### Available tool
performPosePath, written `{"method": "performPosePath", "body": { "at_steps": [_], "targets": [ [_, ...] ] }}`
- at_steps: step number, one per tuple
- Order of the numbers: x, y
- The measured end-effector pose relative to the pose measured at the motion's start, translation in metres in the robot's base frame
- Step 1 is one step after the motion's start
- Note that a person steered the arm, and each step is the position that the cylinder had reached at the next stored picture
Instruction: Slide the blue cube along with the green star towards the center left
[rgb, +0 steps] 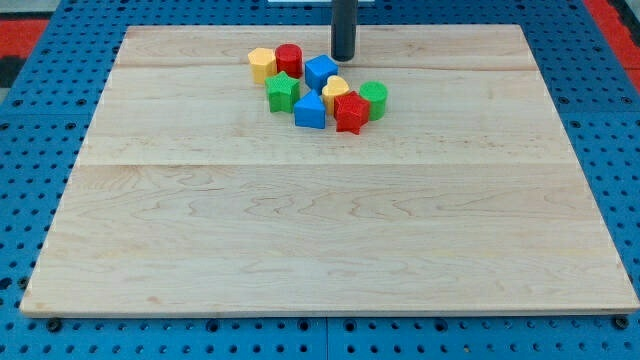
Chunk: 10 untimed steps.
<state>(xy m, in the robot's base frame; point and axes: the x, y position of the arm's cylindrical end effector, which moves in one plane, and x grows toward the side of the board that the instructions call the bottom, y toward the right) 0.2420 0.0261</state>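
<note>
We are resting my tip (343, 58), a bare rod with no jaws, just above-right of the blue cube (321, 72), the green star (282, 92) sitting lower left

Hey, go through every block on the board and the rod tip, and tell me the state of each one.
my tip: just above blue cube, at its upper right
blue cube: flat, beside red cylinder
green star: flat, cluster's left
red cylinder: upright
yellow hexagonal block: flat
blue triangular block: flat
yellow heart: mid-cluster
red star: flat
green cylinder: upright
</note>
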Motion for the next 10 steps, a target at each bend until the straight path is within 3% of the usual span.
{"method": "performPosePath", "body": {
  "at_steps": [3,5,8,10],
  "targets": [
    [0.039,-0.007],
    [0.054,-0.067],
    [0.117,-0.095],
    [0.139,-0.075]
  ]
}}
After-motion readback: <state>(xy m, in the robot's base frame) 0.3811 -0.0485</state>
